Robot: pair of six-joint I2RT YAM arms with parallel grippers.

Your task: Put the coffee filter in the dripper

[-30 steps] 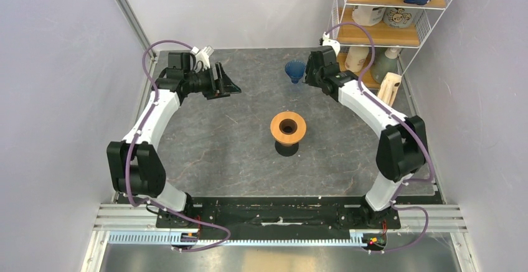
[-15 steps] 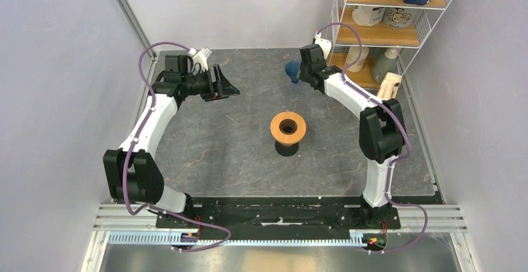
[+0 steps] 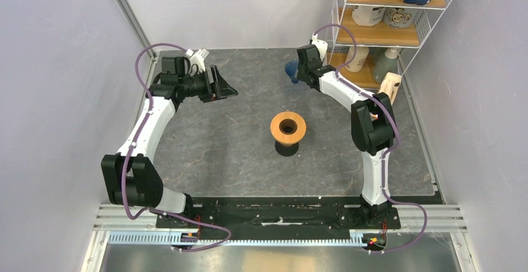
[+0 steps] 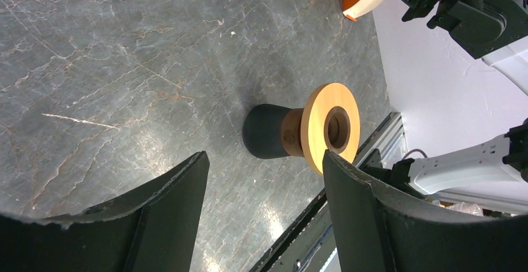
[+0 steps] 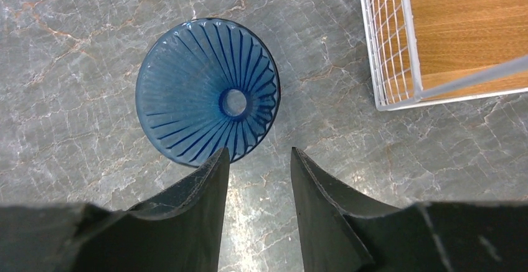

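Dark-blue and ribbed, the dripper point(image 5: 208, 91) stood mouth-up on the grey stone-patterned table point(image 3: 218, 141), at its far side and near the white wire shelf point(image 5: 386, 48). The drain hole showed plainly at its centre, and nothing lay inside the cone.

The right gripper point(image 5: 259, 155) hung just over the dripper's near rim with its fingers parted and nothing between them. One fingertip overlapped the rim in the wrist view, though I could not tell whether it touched. That placing looked meant to take the rim or steady the cone.

The left gripper point(image 4: 264, 160) was likewise spread and empty. It was held well apart from the dripper and aimed across the table toward the orange ring point(image 4: 330, 126) sitting on its dark base point(image 4: 264, 132). I judged it was free because it had yet to fetch the filter.

The coffee filter itself was still in the pale stack in the orange holder by the shelf, so seating it in the cone was not yet done.

Counted: one dripper, one orange ring on one base, two grippers, both empty, and one stack of filters.
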